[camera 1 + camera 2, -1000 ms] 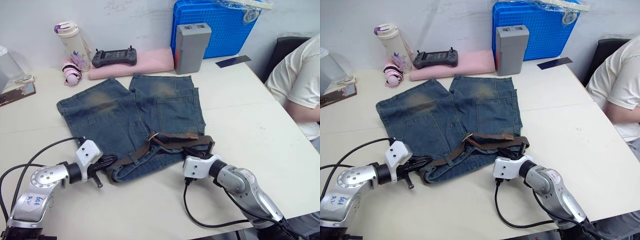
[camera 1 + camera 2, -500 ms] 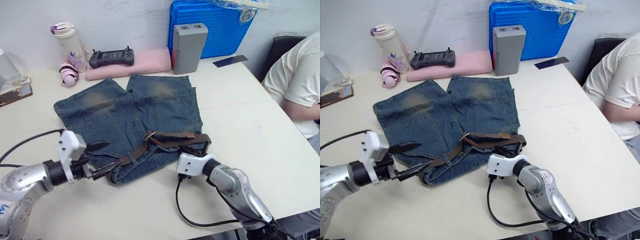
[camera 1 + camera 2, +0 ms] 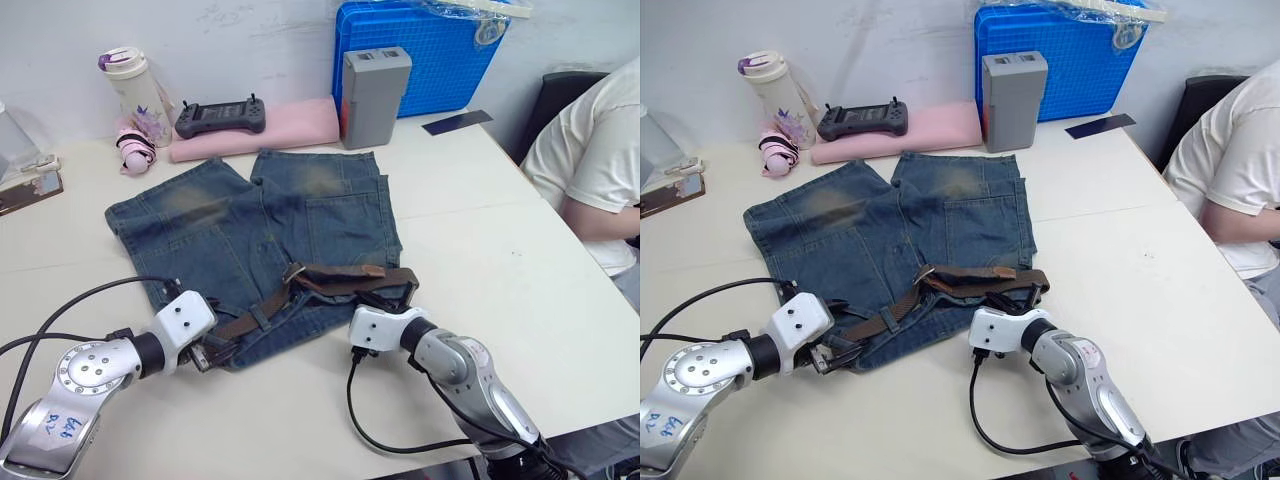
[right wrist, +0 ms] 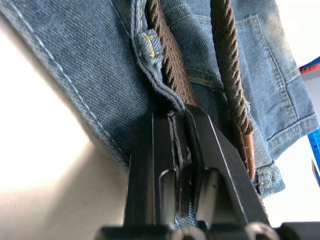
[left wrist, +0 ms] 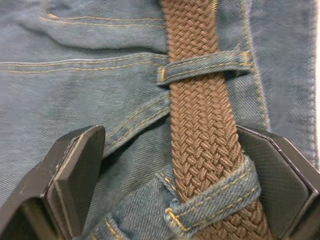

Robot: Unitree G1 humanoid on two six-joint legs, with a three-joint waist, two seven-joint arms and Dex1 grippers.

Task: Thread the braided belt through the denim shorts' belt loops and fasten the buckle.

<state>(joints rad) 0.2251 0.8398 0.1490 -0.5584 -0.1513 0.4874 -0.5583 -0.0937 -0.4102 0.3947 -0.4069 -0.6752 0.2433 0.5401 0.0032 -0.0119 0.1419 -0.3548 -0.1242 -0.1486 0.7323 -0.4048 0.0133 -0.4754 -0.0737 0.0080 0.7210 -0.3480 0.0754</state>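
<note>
The shorts (image 3: 270, 240) lie flat on the white counter (image 3: 480, 230), legs pointing away toward the wall and the waistband along the near edge. The belt (image 3: 330, 285) runs along that waistband, already passing under at least two loops (image 5: 205, 67), and its far end doubles back in a second strand near the right side. The buckle (image 3: 293, 271) sits at about the middle of the waistband. The left hand (image 3: 212, 350) is at the left end of the waistband, released, its two fingers (image 5: 75, 175) spread to either side of the belt and a loop without pinching them. The right hand (image 3: 385, 303) is at the right end of the waistband, clenched on the waistband edge with the belt just beside its fingers (image 4: 165, 165). Behind the shorts are a pink cloth (image 3: 270, 125) with a controller (image 3: 220, 115) on it, a grey box (image 3: 372, 85), a blue crate (image 3: 440, 50) and a bottle (image 3: 128, 85). A person's arm (image 3: 600, 170) rests at the counter's right side.
</note>
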